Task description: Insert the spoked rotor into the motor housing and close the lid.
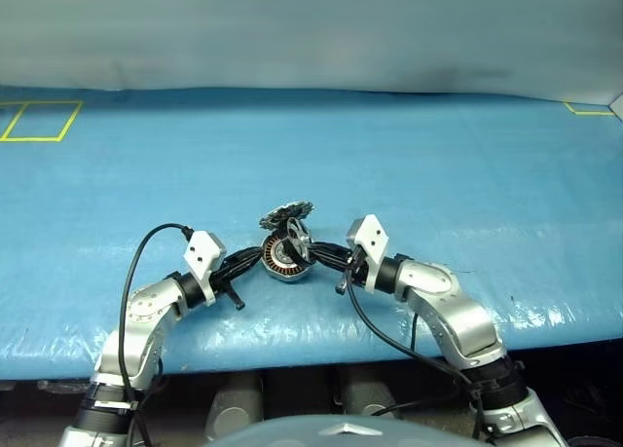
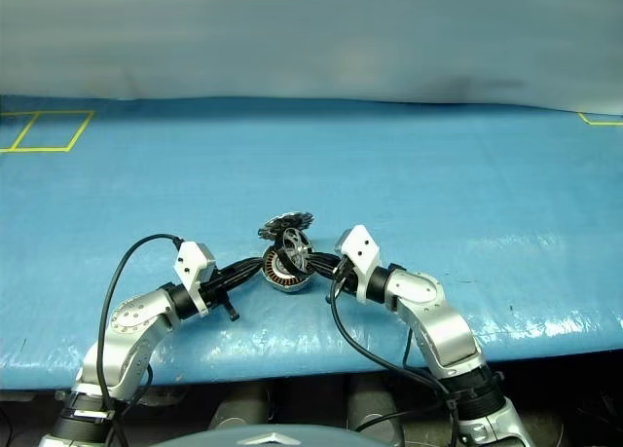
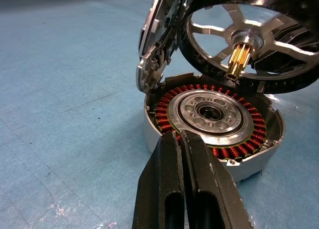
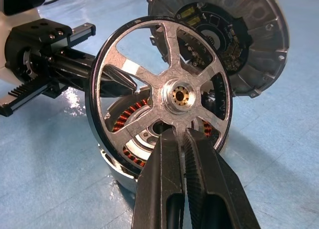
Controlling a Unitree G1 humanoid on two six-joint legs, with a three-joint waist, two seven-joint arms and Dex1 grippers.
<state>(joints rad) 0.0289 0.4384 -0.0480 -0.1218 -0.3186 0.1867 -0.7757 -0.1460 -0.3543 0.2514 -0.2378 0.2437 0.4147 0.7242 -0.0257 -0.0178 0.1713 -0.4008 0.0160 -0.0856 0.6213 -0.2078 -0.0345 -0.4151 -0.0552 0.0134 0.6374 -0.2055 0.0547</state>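
The motor housing (image 3: 212,116), a squat grey puck with copper windings around a pale hub, sits on the blue table. My left gripper (image 3: 180,135) is shut, its tips resting at the housing's near rim. The spoked rotor (image 4: 164,92), a black rim with silvery spokes and a brass shaft, hangs tilted just above the housing. My right gripper (image 4: 179,131) is shut on its lower spoke. The lid (image 4: 249,39) stands upright behind the housing's far edge, ridged, with its inner face turned to the rotor. From the head, housing (image 1: 280,262), rotor (image 1: 298,241) and lid (image 1: 286,213) cluster between both arms.
The blue sheet-covered table (image 1: 438,174) stretches wide on all sides. A yellow tape square (image 1: 39,121) marks the far left, a yellow corner (image 1: 589,108) the far right. The table's front edge (image 1: 292,354) runs just under my forearms.
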